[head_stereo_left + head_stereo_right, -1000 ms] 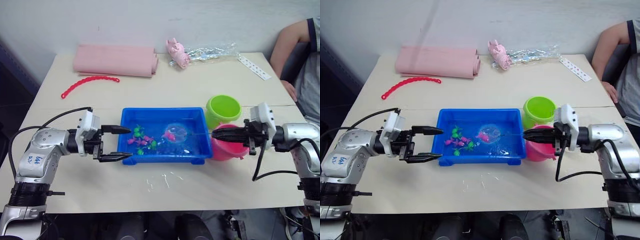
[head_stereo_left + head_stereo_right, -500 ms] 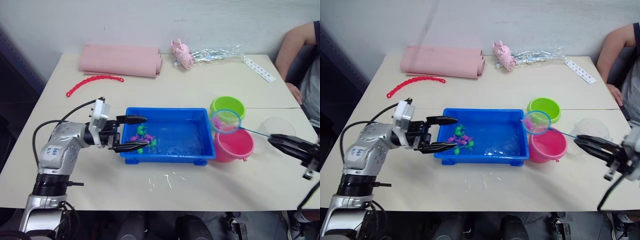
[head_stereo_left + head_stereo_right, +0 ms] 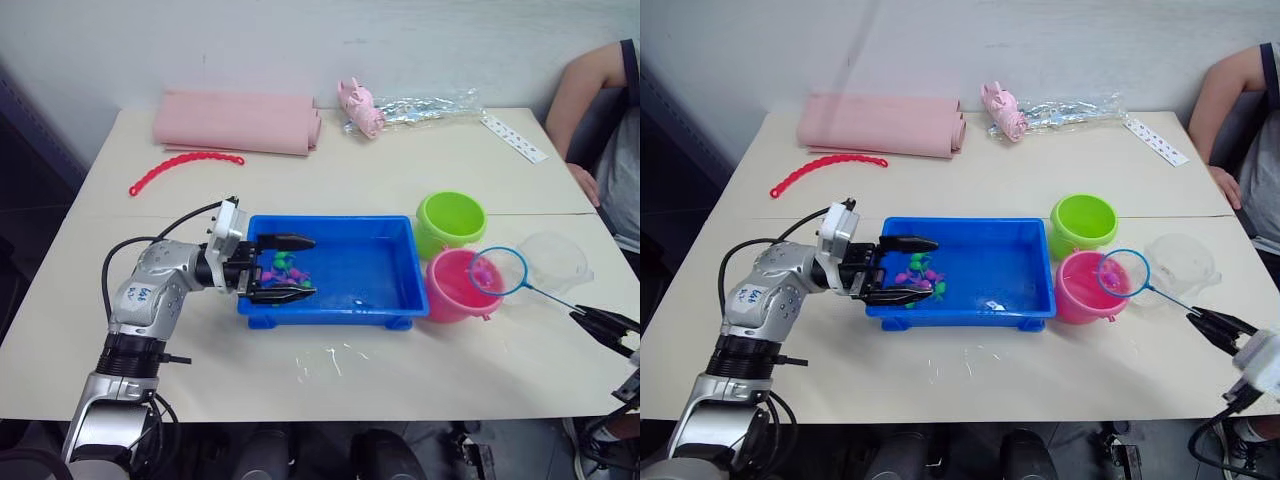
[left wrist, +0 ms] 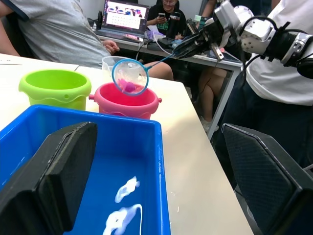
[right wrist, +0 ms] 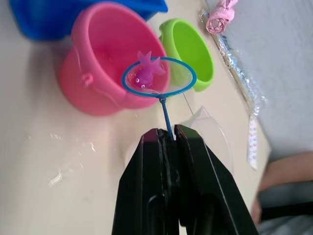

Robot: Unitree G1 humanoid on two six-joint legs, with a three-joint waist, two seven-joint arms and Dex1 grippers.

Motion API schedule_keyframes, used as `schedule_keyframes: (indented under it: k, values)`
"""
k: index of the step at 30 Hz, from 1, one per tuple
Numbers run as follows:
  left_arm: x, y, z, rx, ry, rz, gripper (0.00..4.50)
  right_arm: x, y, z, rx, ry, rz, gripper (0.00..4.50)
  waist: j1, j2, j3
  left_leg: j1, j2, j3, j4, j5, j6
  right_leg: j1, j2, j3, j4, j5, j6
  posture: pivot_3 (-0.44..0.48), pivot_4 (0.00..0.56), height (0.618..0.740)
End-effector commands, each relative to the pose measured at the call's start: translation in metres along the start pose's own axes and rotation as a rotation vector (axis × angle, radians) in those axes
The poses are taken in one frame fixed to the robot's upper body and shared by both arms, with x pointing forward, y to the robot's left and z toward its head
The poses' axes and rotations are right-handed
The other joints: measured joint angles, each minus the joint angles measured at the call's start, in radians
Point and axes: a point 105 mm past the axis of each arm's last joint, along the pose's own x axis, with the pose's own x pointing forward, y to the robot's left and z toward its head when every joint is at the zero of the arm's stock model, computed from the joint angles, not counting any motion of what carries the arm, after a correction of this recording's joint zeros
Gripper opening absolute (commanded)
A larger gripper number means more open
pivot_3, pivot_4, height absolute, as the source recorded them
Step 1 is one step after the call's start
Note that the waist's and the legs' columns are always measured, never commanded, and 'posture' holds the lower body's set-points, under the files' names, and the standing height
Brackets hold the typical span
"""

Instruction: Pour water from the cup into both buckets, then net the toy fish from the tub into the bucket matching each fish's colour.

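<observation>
Pink fish (image 5: 145, 72) in tool-held net (image 5: 159, 76)

The person (image 3: 610, 130) at the bench's far right is cut off by the edge, and the toy fish (image 3: 283, 268) in the tub (image 3: 360, 262) are too tiny to count.

Beige table (image 3: 400, 170) w/ tub (image 3: 380, 262), buckets (image 3: 449, 220).
</observation>
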Motion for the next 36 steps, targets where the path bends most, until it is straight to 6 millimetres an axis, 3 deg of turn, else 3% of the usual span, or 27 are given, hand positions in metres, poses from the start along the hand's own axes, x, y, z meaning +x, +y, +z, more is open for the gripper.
schedule_keyframes:
  k: [1,6,16,22,25,30,36]
  values:
    - [0.003,-0.003,0.005,0.035,-0.012,-0.013,4.47,-0.004,-0.013,0.006,-0.226,0.013,-0.048,0.00,0.000,0.000,0.000,0.000,0.000,0.000,0.000,0.000,0.000,0.000,0.000,0.000,0.000,0.000,0.000,0.000,0.150,0.740]
    - [0.004,-0.004,0.002,0.035,-0.014,-0.005,4.47,-0.004,-0.019,0.014,-0.434,-0.005,-0.101,0.00,0.000,0.000,0.000,0.000,0.000,0.000,0.000,0.000,0.000,0.000,0.000,0.000,0.000,0.000,0.000,0.000,0.150,0.740]
    - [0.008,-0.004,-0.002,0.051,-0.018,0.013,4.47,-0.005,-0.011,0.017,-0.593,0.007,-0.136,0.00,0.000,0.000,0.000,0.000,0.000,0.000,0.000,0.000,0.000,0.000,0.000,0.000,0.000,0.000,0.000,0.000,0.150,0.740]
    - [0.007,-0.001,-0.001,0.061,-0.027,0.023,4.47,-0.005,-0.005,0.023,-0.589,-0.009,-0.171,0.00,0.000,0.000,0.000,0.000,0.000,0.000,0.000,0.000,0.000,0.000,0.000,0.001,0.000,0.000,0.000,0.000,0.150,0.740]
    - [0.002,0.000,0.000,0.063,-0.030,0.033,4.47,-0.003,-0.004,0.025,-0.367,-0.027,-0.212,0.00,-0.001,0.000,0.000,0.000,0.000,0.000,0.000,0.000,-0.001,0.000,0.000,0.001,0.000,0.000,0.000,0.000,0.150,0.740]
    - [-0.030,0.006,0.005,0.071,-0.036,0.111,4.47,0.009,-0.011,0.053,0.084,-0.214,-0.211,0.00,-0.001,0.001,0.000,0.000,0.000,0.000,-0.001,0.001,-0.001,0.000,0.000,0.001,0.000,0.000,0.000,0.000,0.150,0.740]
    - [-0.079,0.011,0.013,0.109,0.002,0.276,4.47,0.044,-0.029,0.100,0.528,-0.428,0.036,0.00,-0.024,0.001,-0.001,0.001,0.001,-0.001,0.000,0.001,0.000,0.001,0.000,0.001,0.002,0.000,0.000,0.000,0.150,0.740]
